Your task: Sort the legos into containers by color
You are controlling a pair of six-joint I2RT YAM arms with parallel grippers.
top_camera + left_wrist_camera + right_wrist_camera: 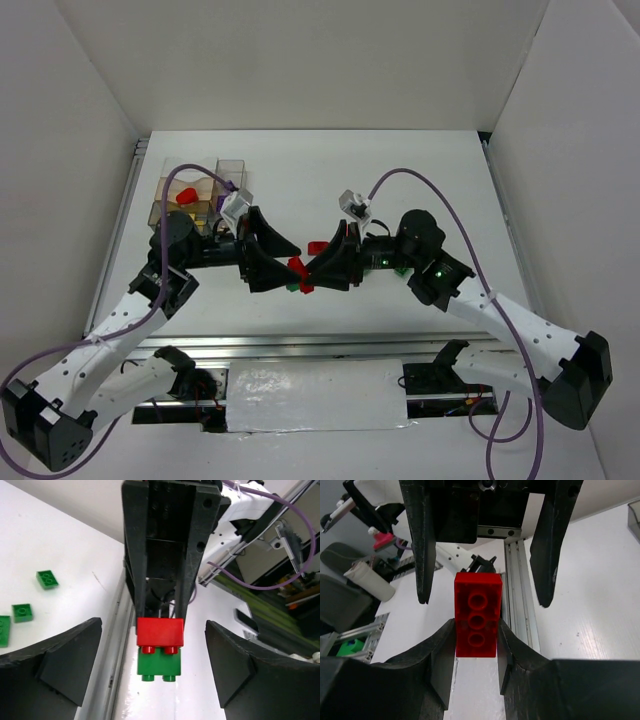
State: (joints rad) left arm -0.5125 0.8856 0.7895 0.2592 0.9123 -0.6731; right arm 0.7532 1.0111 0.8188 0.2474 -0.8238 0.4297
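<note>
My right gripper is shut on a red lego and holds it above the table's middle. A green lego is stuck under that red lego. My left gripper faces it, and its open jaws stand wide on either side of the stack without touching it. In the right wrist view the left gripper's fingers stand spread beyond the brick. The clear divided container stands at the back left, with a red lego in it.
Three loose green legos lie on the white table. Another red piece shows beside the grippers. A metal rail runs along the near table edge. White walls enclose the table.
</note>
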